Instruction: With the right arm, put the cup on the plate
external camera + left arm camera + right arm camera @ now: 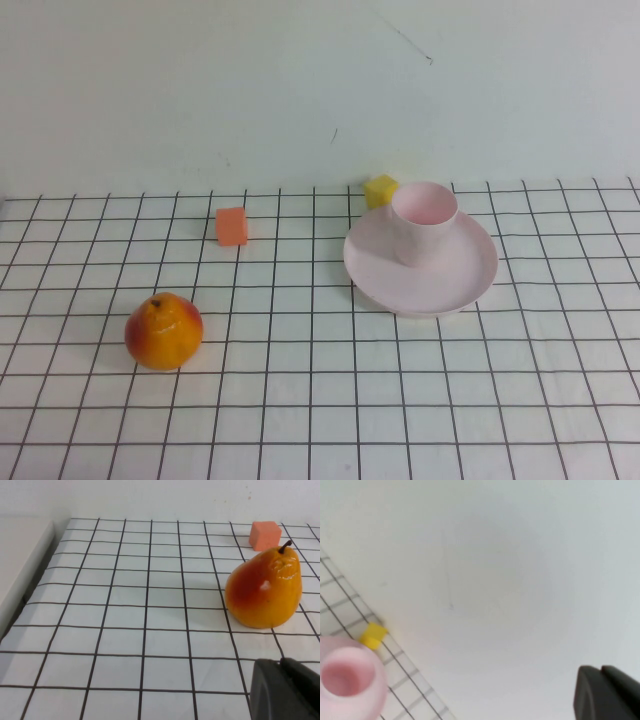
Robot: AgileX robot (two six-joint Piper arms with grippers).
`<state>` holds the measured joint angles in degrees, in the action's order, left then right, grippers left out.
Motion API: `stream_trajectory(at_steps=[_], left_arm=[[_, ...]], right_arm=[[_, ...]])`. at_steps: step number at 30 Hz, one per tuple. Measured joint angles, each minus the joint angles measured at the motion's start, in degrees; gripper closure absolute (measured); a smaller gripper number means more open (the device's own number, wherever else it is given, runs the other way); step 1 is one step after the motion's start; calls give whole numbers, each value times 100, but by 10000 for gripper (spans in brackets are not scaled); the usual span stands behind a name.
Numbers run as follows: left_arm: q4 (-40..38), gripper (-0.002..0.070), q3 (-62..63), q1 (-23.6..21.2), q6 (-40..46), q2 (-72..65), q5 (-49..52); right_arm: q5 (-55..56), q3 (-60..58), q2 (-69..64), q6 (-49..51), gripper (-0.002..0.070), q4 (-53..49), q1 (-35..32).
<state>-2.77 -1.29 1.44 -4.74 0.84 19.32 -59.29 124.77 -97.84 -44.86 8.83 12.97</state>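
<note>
The cup [424, 221] stands upright on the plate [420, 275] toward its far rim, while the left claw [285, 690] and right claw [607, 692] show only dark corners, their opening impossible to tell.

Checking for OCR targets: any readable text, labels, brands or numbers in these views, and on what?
None readable in any view.
The cup, plate, pear, orange cube and yellow cube are all unmarked.
The grid cloth has lines only.
The left gripper and right gripper show only as black corners, no label.
</note>
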Motion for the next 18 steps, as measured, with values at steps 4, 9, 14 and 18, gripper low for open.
stream_trajectory(at_steps=[4, 9, 14, 18], left_arm=[[0, 678, 0, 0, 0, 0, 0], [0, 678, 0, 0, 0, 0, 0], [0, 678, 0, 0, 0, 0, 0], [0, 678, 0, 0, 0, 0, 0]], right_arm=[[-540, 12, 714, 127, 674, -989, 0], [-1197, -470, 1428, 938, 675, -1650, 0], [-1245, -1532, 2035, 1317, 675, -1320, 0], [-1245, -2616, 2501, 1807, 675, -1046, 0]])
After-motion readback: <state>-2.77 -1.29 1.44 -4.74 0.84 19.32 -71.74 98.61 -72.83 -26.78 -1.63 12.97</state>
